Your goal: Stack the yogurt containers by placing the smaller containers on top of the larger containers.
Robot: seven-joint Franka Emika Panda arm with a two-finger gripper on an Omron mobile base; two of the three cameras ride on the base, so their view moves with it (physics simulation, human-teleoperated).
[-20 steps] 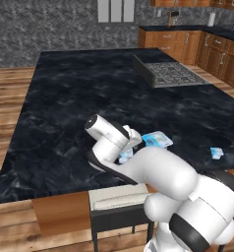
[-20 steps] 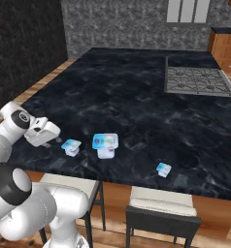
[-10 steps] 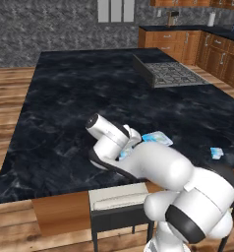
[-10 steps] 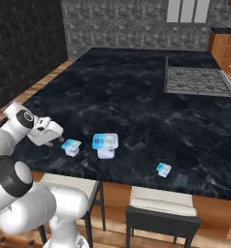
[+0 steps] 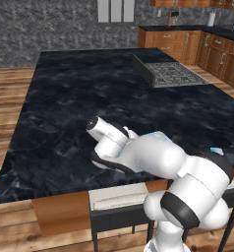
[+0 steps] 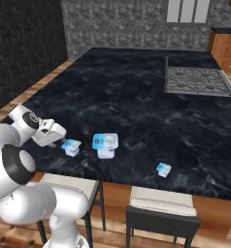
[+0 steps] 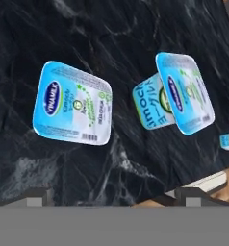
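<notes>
A white robot arm holds its pincer (image 6: pixel 59 140) low over the dark marble table (image 6: pixel 137 92), its jaws spread wide and empty, with the stacking job not yet begun. The nearest small cup (image 7: pixel 71 103) sits on the table just ahead of the fingertips (image 7: pixel 39 196), its light-blue lid carrying a dark oval logo that reads VINAMILK. Just beyond that cup stands the large tub (image 7: pixel 176 96), nothing on top of it; its side shows lettering that cannot be made out in full. A second small cup (image 6: pixel 163 169) rests well apart from the pincer, past the tub near the table's front edge. By the look of it, both cups remain to be lifted onto the tub.
</notes>
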